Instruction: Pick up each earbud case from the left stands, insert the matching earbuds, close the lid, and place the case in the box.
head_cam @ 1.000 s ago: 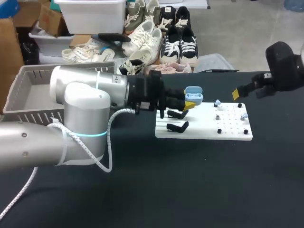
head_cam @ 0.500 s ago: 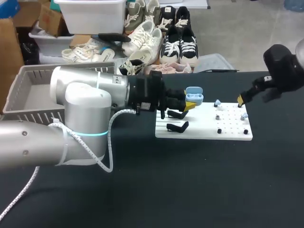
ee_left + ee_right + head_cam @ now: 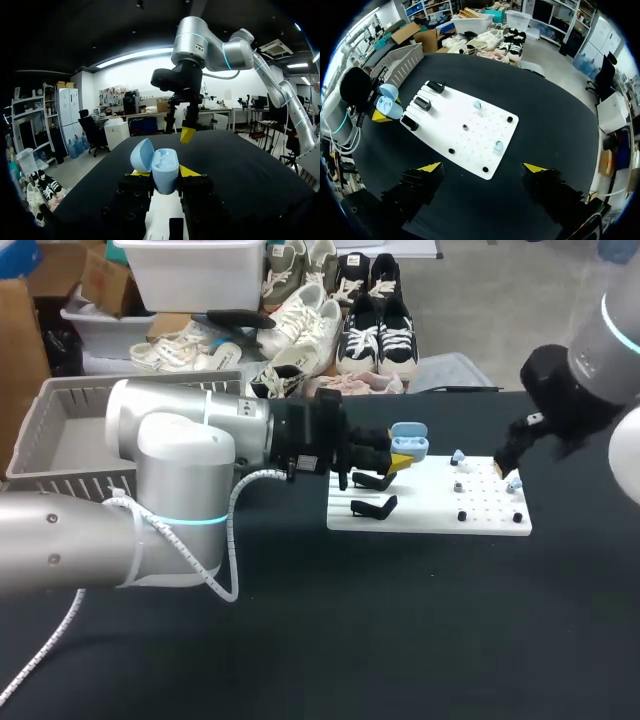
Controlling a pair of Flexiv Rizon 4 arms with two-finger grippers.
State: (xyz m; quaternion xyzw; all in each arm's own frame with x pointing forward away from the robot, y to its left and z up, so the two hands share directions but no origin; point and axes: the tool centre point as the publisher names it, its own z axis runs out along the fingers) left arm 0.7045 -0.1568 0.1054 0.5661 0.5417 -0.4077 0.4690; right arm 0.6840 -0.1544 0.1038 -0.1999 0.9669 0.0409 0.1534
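Pale blue earbud case [image 3: 408, 438], lid up: pinched in the left gripper [image 3: 161, 176] just above the stands [image 3: 375, 507] at the white board's [image 3: 430, 515] left end, unmoved. Right gripper [image 3: 484, 167], fingers spread and empty, has swung in from the table's edge and now hangs over the board's far end, seemingly nearest one blue earbud [image 3: 514, 483]. Likely lining up the first earbud pick.

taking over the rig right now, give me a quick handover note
Left claw: shut on the light blue earbud case, lid open, held beside the black stands.
Right claw: open, empty, above the white board.
Two blue earbuds sit on the board; no case shows in the box.
Done: case picked up.
Left: insert both earbuds, close lid, put case in box.
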